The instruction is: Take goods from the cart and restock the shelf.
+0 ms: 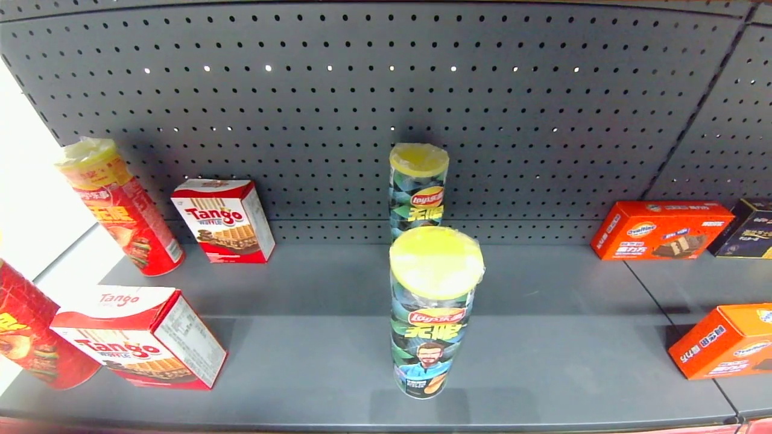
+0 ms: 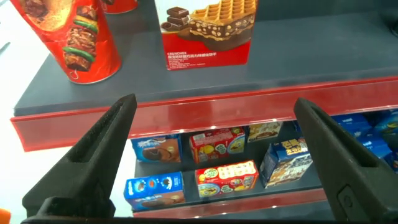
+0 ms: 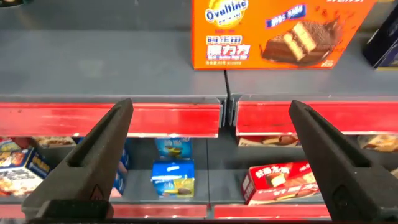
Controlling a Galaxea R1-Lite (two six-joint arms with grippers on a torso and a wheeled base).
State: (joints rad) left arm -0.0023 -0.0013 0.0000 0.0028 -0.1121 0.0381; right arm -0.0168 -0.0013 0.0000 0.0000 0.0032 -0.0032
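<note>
- Locate the dark grey metal shelf (image 1: pixel 573 337) with its perforated back panel (image 1: pixel 362 90); every product in the head view stands on this deck.
- At the centre, note two tall green-and-black crisp canisters with yellow lids. The front canister (image 1: pixel 431 313) stands upright near the deck's front edge. The rear canister (image 1: pixel 418 187) stands upright directly behind it, against the panel.
- On the robot's left, note two red crisp canisters, one at the rear (image 1: pixel 120 208) and one at the front (image 1: pixel 30 337). Just beside each stands a red-and-white wafer box, rear (image 1: pixel 224 220) and front (image 1: pixel 142 343).
- On the right, note two orange cake boxes, rear (image 1: pixel 660 229) and front (image 1: pixel 721 340), with a dark box (image 1: pixel 751 229) beside the rear one.
- All lids and flaps are closed, so you cannot see any contents.
- Check the left gripper (image 2: pixel 214 102): its jaws are spread wide, hold nothing and touch nothing. It sits in front of the red shelf-edge strip (image 2: pixel 348 93). Small snack boxes (image 2: pixel 217 146) fill the tier below.
- Check the right gripper (image 3: pixel 210 104): its jaws are likewise spread wide and empty, before the red strip and below an orange cake box.
</note>
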